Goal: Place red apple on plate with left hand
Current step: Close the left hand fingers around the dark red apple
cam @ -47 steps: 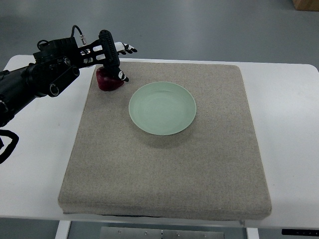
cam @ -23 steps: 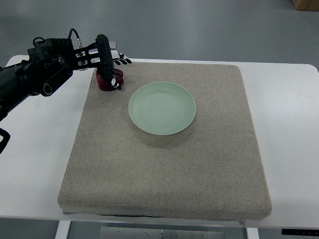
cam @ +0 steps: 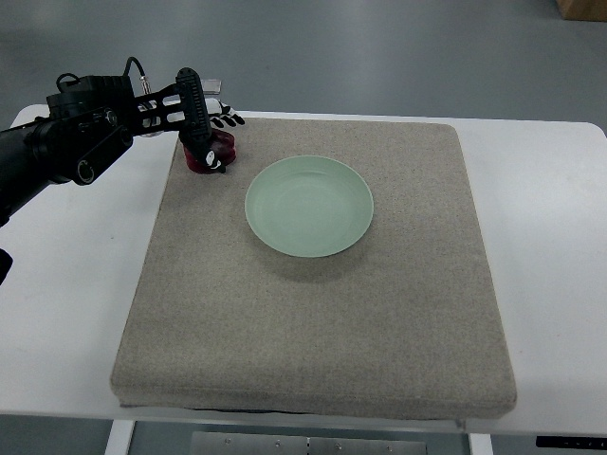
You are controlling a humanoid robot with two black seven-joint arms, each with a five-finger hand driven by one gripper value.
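Hiding red apple (cam: 211,152): left hand (cam: 194,116).

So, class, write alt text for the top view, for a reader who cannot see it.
A black robotic left hand reaches in from the left over a red apple at the far left corner of a beige mat. An empty pale green plate sits apart, to the apple's right, on the mat, which covers a white table.
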